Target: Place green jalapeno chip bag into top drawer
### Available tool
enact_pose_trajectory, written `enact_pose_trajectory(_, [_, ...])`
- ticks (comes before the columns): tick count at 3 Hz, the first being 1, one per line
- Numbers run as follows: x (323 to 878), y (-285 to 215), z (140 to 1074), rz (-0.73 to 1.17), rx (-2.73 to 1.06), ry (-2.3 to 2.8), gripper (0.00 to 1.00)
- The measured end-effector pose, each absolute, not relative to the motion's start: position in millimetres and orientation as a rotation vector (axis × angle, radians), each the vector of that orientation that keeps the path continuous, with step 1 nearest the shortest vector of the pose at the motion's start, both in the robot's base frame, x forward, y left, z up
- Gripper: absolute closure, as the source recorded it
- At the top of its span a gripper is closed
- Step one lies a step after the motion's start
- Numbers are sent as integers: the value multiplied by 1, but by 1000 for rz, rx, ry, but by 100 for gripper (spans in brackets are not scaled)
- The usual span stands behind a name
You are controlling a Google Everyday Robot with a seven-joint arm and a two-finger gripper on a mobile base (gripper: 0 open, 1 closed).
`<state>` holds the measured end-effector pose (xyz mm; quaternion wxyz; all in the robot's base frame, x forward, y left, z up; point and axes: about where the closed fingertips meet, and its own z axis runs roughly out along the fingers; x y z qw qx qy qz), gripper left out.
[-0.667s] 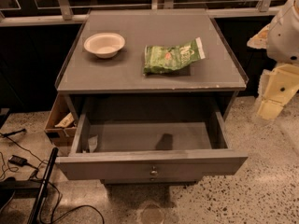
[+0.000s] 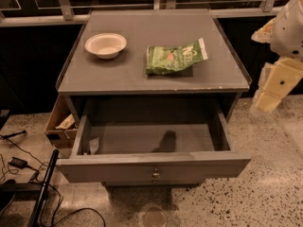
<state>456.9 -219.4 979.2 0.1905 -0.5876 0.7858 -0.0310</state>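
Note:
The green jalapeno chip bag (image 2: 174, 57) lies flat on the grey cabinet top (image 2: 118, 77), right of centre, its white sealed end pointing right. The top drawer (image 2: 109, 168) is pulled wide open below it, with a small round metal knob (image 2: 155, 174) on its front panel. The inside is nearly bare, with a small scrap at the left. My gripper (image 2: 270, 96) hangs at the right edge of the view on the cream-white arm. It is beside the cabinet's right front corner, off the cabinet top and apart from the bag, and it holds nothing.
A white round bowl (image 2: 105, 45) sits on the cabinet top at the left. A brown cardboard box (image 2: 59, 123) stands on the floor left of the cabinet. Black cables (image 2: 19, 162) and a dark bar (image 2: 42, 188) lie on the speckled floor at the lower left.
The arm at the right has shifted slightly. The bag, bowl and drawer have not moved.

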Motion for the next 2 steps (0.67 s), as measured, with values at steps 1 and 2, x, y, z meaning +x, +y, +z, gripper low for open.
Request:
enact_pose_trajectory(1, [498, -222, 984, -74, -1542, 2166, 0])
enact_pose_trajectory(2, [546, -218, 992, -56, -1454, 2114, 0])
